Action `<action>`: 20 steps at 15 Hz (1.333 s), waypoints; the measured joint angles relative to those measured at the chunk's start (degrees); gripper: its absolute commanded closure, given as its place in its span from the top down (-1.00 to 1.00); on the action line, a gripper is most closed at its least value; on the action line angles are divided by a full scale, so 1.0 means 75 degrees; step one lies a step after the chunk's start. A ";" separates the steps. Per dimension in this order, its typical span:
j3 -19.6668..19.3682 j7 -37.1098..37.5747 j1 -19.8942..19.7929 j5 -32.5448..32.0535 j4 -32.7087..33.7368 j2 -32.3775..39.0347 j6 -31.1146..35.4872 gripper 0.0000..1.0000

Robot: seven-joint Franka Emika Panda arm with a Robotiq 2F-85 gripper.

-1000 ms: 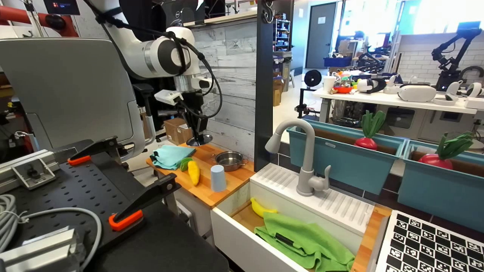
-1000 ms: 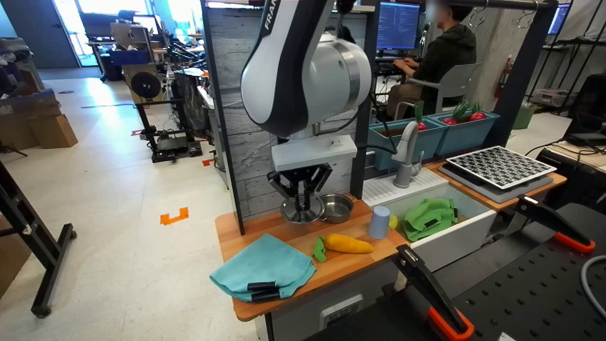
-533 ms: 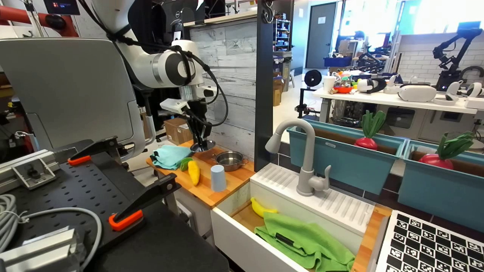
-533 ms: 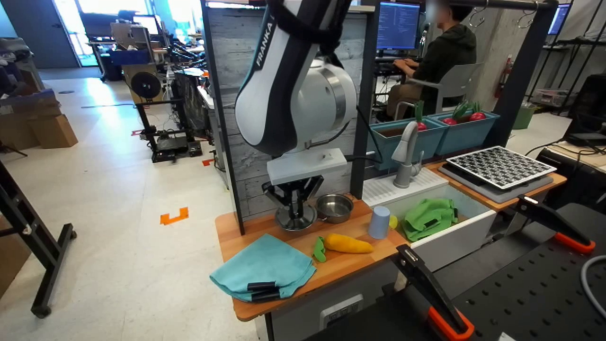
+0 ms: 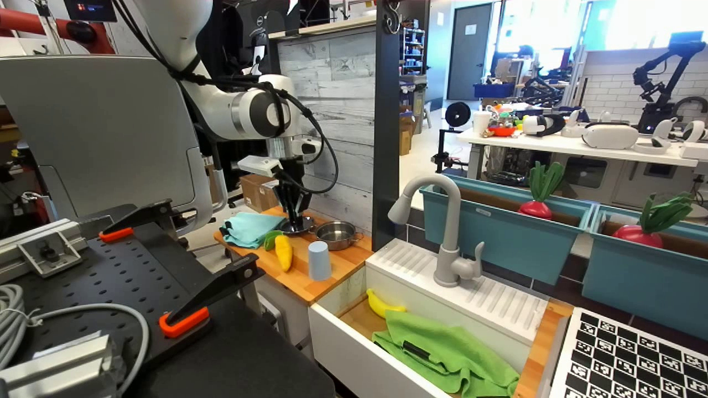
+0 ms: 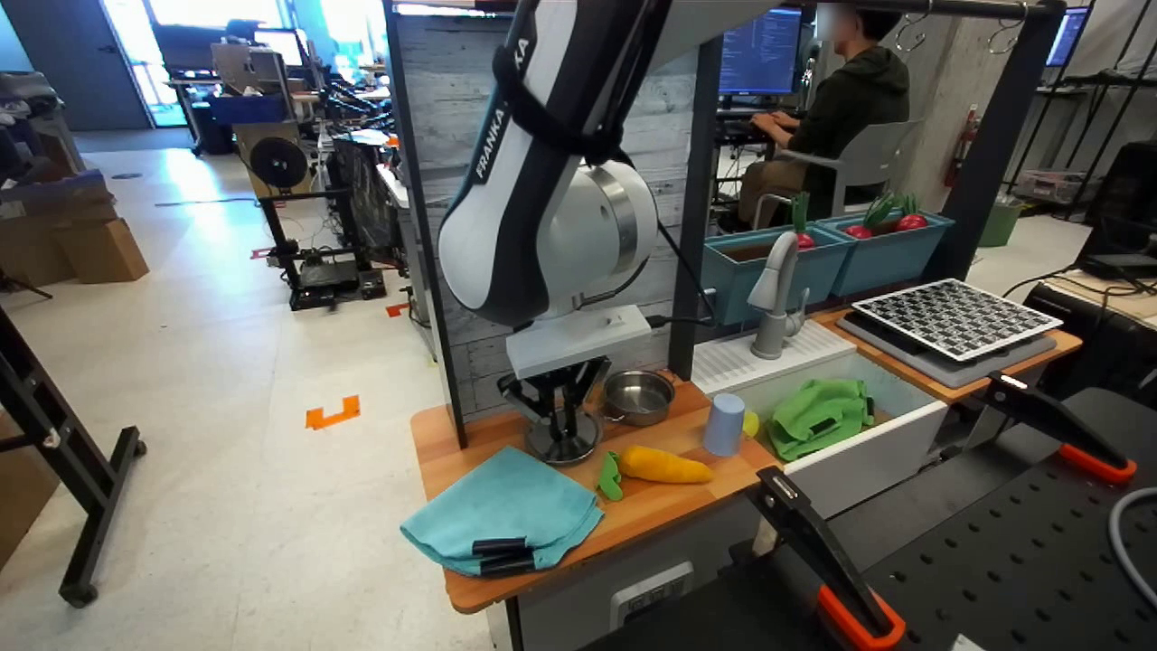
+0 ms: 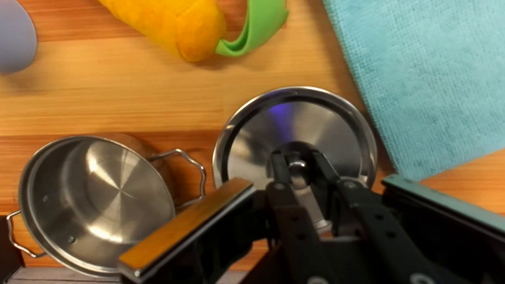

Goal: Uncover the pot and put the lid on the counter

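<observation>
Lower than half a second ago, the lid [image 7: 294, 122] has come down with the gripper [image 7: 298, 159] towards the striped wooden counter [image 7: 118, 86], though whether its rim touches the wood I cannot tell. It is a round, polished metal disc, roughly level, with the black fingers [image 7: 281, 169] clamped on its knob [image 7: 298, 165]. On one side the uncovered pot [image 7: 98, 201], shiny metal with two bent-wire handles, stands upright near it; on the other a folded blue cloth [image 7: 434, 79], nubbly in weave, lies just beside. Near them rest a fuzzy orange plush carrot [image 7: 177, 23] with a smooth green leaf [image 7: 265, 23] and a tapered cup [image 7: 15, 35].
</observation>
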 measured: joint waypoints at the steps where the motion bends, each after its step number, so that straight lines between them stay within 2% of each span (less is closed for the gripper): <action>1: 0.0001 -0.0037 -0.0002 0.0000 0.0115 0.0092 -0.0076 -0.90; 3: 0.0005 -0.0113 -0.0006 0.0000 0.0340 0.0271 -0.0179 -0.90; 4: 0.0007 -0.0147 -0.0008 0.0000 0.0453 0.0348 -0.0250 -0.09; 6: 0.0009 -0.0194 -0.0015 -0.0005 0.0623 0.0404 -0.0433 0.06; 12: 0.0010 -0.0255 -0.0015 -0.0127 0.0710 0.0466 -0.0682 0.95; 20: 0.0010 -0.0291 -0.0015 -0.0211 0.0416 0.0164 -0.0636 1.00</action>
